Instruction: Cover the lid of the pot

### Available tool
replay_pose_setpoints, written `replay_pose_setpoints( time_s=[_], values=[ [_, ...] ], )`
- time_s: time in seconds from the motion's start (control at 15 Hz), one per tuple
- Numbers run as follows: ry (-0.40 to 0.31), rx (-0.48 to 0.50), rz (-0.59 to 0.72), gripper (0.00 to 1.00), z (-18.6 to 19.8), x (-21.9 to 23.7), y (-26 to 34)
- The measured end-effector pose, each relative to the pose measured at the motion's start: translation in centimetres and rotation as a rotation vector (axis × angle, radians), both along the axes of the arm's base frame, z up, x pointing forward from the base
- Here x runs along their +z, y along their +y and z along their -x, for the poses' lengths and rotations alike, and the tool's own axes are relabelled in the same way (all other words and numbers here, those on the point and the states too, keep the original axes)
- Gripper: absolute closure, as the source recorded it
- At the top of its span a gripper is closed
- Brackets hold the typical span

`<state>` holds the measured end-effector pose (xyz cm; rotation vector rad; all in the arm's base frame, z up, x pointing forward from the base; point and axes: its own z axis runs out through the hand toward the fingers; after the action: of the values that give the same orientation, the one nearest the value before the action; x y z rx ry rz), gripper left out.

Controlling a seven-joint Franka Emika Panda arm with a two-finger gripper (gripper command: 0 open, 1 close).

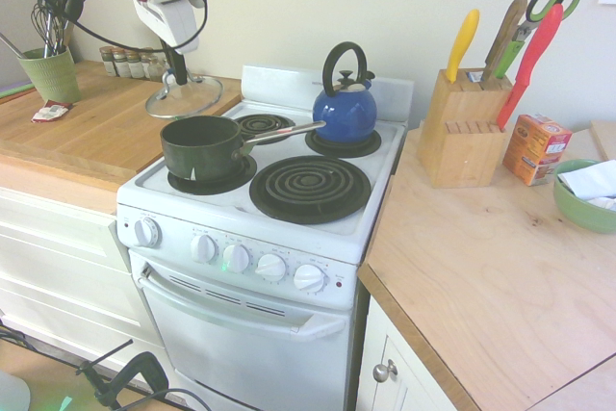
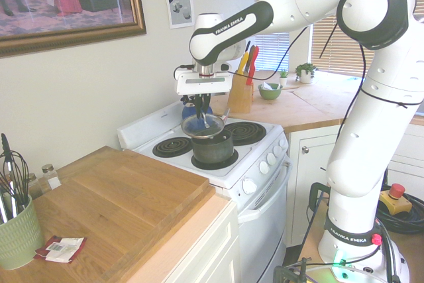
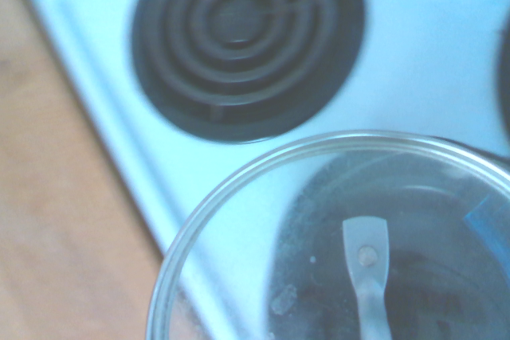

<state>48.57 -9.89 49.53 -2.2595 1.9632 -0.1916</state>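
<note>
Pot sits on the stove's front burner, open, its silver handle pointing toward the kettle. We judge we are carrying the lid across to it: in the first exterior view it hangs level above the counter edge, short of the pot. We should centre rim over rim, keep it flat, then lower gently before letting go. Our claw is clamped shut on the lid's knob from above.
</note>
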Motion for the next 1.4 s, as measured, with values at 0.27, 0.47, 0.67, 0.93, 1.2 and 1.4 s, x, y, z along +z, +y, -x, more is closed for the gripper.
replay_pose_setpoints(
  time_s=[0.27,0.47,0.67,0.93,1.2,1.4],
  values=[
    [0.002,-0.023,-0.006,1.0,0.3,-1.4,-1.4],
    [0.0,-0.03,-0.005,1.0,0.3,-1.5,-1.8],
    [0.008,-0.034,-0.006,1.0,0.1,-2.1,-2.0],
    [0.023,-0.04,-0.006,1.0,-0.2,-3.1,-2.4],
    [0.031,-0.041,-0.006,1.0,-0.4,-3.8,-2.4],
    [0.02,-0.036,0.0,1.0,-0.3,-3.2,-2.3]
  ],
)
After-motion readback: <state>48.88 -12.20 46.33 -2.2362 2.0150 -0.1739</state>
